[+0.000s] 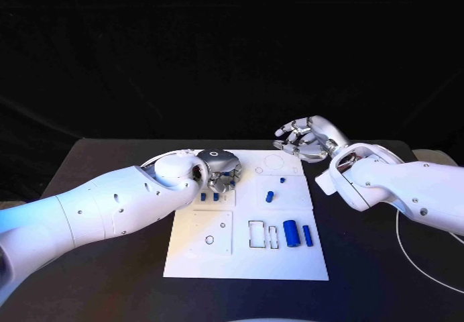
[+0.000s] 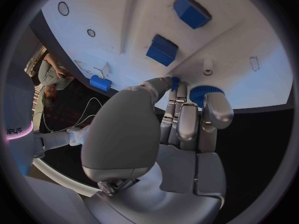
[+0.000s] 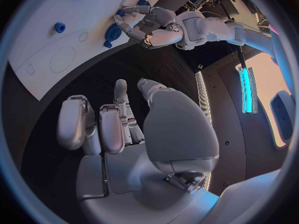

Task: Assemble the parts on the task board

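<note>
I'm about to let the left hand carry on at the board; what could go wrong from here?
The left hand pinches a round blue part only at its fingertips, so it might slip. In the head view that hand hides the spot below it, so seating is hard to check. Two blue blocks lie close and could be nudged.

The left arm reaches in low across the table, its wrist bent so the left hand points downward with fingers curled close together, a small blue part pinched at their tips. The right arm comes in from the other side, and the right hand is raised, angled downward, fingers loosely curled and holding nothing.
</note>
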{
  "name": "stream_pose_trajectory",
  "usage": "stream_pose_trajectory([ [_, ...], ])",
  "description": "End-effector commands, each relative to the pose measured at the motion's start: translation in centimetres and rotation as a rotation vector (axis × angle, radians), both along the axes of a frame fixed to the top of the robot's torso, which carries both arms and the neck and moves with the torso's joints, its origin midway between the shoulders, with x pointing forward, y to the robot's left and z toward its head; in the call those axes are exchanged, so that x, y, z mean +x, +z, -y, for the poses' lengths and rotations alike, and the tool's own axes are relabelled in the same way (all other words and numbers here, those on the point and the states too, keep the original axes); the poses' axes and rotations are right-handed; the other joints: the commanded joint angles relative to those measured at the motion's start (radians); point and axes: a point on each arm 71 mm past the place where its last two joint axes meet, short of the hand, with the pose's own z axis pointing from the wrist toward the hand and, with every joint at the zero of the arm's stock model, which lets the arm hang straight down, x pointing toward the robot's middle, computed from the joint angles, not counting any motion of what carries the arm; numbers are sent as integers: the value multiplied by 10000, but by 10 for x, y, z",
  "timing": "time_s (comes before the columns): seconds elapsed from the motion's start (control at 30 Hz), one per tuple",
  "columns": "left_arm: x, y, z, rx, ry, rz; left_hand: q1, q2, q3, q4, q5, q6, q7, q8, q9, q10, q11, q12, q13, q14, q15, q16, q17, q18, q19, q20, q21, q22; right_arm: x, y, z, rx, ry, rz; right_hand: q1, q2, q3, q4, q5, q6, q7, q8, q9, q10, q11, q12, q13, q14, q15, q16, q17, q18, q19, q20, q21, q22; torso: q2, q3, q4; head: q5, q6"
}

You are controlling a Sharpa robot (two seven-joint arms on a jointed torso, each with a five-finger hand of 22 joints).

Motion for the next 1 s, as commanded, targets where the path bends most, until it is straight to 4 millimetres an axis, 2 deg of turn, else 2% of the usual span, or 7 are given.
stream_pose_trajectory([
  [0.03, -2, -2, 2, 200, -158, 14, 59, 39, 61, -29, -53, 110, 19, 49, -15, 98, -14, -78, -12, 88, -6, 49, 15, -175, 92, -5, 63, 64, -1, 0, -2, -56, 194, 57, -15, -60, 53, 17, -3, 53, 22, -40, -15, -51, -3, -41, -15, 118, -24, -42, -6, 166, -32, -2, -35, 414, 3, -5, -3, -11, -18],
  [0.33, -2, -1, 3, 27, -179, 214, 88, 219, 316, -300, -203, 495, -38, 88, -23, 601, -124, -211, -18, 234, -112, 109, 99, -250, 291, -91, 359, 450, -1, 0, -2, -53, 188, 66, -41, -62, 50, 19, 7, 79, 19, -23, -9, -29, -6, -67, -52, 115, -24, -59, -18, 169, -35, 0, -52, 406, 4, -6, -2, -24, -2],
  [0.77, -7, 8, 2, -539, -292, 510, -17, 233, 586, -577, -315, 690, -10, -46, -55, 938, -110, -638, -84, 327, -111, 137, 121, -300, 409, -98, 544, 692, 0, 0, -2, -46, 172, 113, -41, -62, 50, 19, 7, 79, 19, -23, -9, -29, -6, -67, -52, 115, -24, -59, -18, 169, -35, 0, -52, 406, -5, -16, 14, -24, 74],
  [1.0, -12, 20, -6, -1004, -180, 518, -62, 217, 619, -621, -321, 702, 1, -88, -66, 995, -103, -732, -95, 341, -105, 139, 118, -309, 436, -104, 584, 747, 0, 0, -1, -48, 149, 118, -55, -63, 48, 20, 12, 84, 18, -20, -8, -21, -6, -80, -70, 111, -24, -70, -28, 177, -49, 1, -94, 383, -10, -6, 18, -8, 100],
])
